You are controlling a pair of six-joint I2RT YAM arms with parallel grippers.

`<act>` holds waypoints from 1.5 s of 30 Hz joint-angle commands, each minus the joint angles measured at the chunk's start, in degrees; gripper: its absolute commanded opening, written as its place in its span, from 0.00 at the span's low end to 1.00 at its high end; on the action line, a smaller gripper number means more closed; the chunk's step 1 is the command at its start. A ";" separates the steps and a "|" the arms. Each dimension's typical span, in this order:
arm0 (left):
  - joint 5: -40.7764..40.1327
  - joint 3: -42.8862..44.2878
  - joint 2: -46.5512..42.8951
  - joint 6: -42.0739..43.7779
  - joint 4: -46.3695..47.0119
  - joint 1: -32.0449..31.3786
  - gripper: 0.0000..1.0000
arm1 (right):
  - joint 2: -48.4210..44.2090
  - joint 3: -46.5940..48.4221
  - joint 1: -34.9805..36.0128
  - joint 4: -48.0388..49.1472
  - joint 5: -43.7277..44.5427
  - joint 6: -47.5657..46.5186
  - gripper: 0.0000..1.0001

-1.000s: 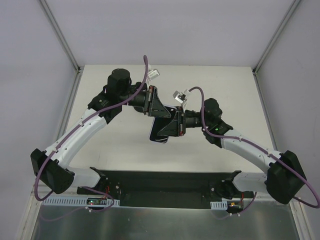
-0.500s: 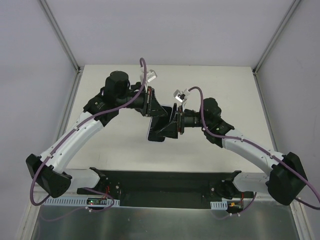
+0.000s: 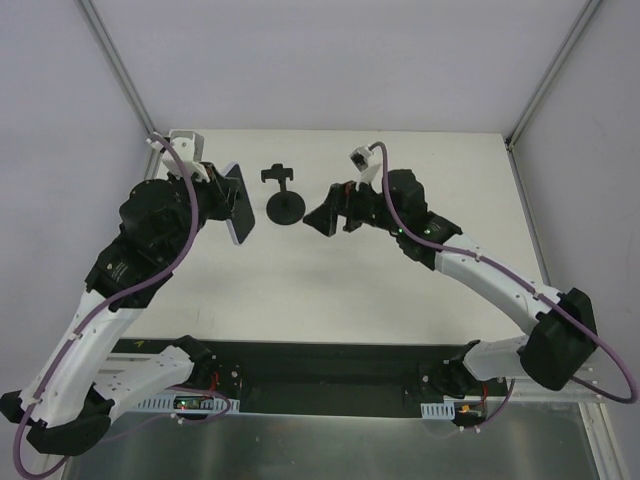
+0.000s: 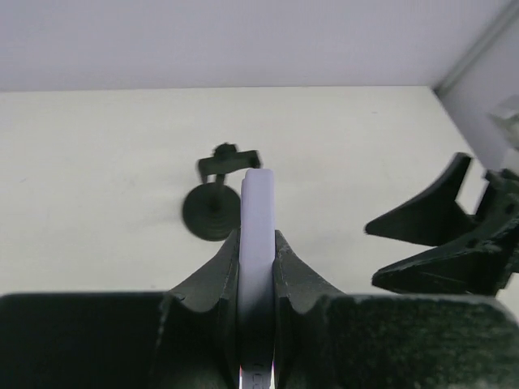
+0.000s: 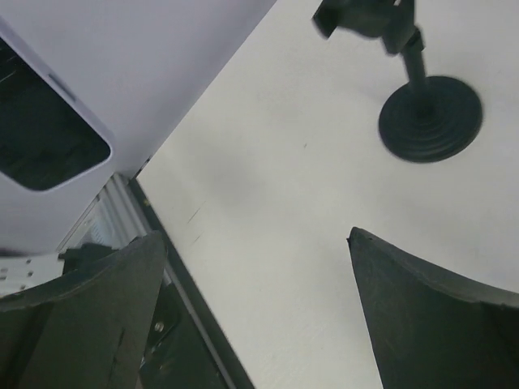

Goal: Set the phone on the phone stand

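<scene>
My left gripper (image 3: 228, 195) is shut on the phone (image 3: 239, 206), a slim slab with a dark screen and a white edge, held on edge above the table's back left. The left wrist view shows its pale edge (image 4: 258, 212) pinched between the two fingers of that gripper (image 4: 258, 237). The black phone stand (image 3: 284, 204) is just right of the phone, with its forked cradle (image 3: 277, 174) bare. Right of the stand my right gripper (image 3: 322, 208) stands open with nothing in it. In its own view, that gripper (image 5: 258, 237) frames bare table, the stand (image 5: 430, 117) and the phone (image 5: 45, 142).
A metal frame rail (image 3: 135, 215) runs along the table's left edge, close to the left arm. Grey walls enclose the back and sides. The black mounting plate (image 3: 330, 370) for both arm bases lies along the near edge.
The right gripper has let go of the phone, opened wide and moved toward the back of the table. The left arm has carried the phone left and back, uncovering the stand.
</scene>
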 commanded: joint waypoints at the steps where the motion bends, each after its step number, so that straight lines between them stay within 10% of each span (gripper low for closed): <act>1: -19.52 -1.02 2.60 1.94 -0.60 -0.30 0.00 | 6.21 9.47 0.14 -5.48 9.41 -3.52 0.97; 23: -7.84 -12.36 1.11 -4.74 4.15 11.57 0.00 | 37.33 41.90 0.50 -9.09 20.31 -12.93 0.59; 40: -8.02 -12.98 1.63 -5.44 4.15 11.39 0.00 | 40.86 44.72 1.02 -9.79 20.66 -15.04 0.39; 45: -6.61 -13.15 1.46 -4.83 4.32 11.48 0.00 | 41.38 46.83 1.81 -12.33 25.49 -16.27 0.19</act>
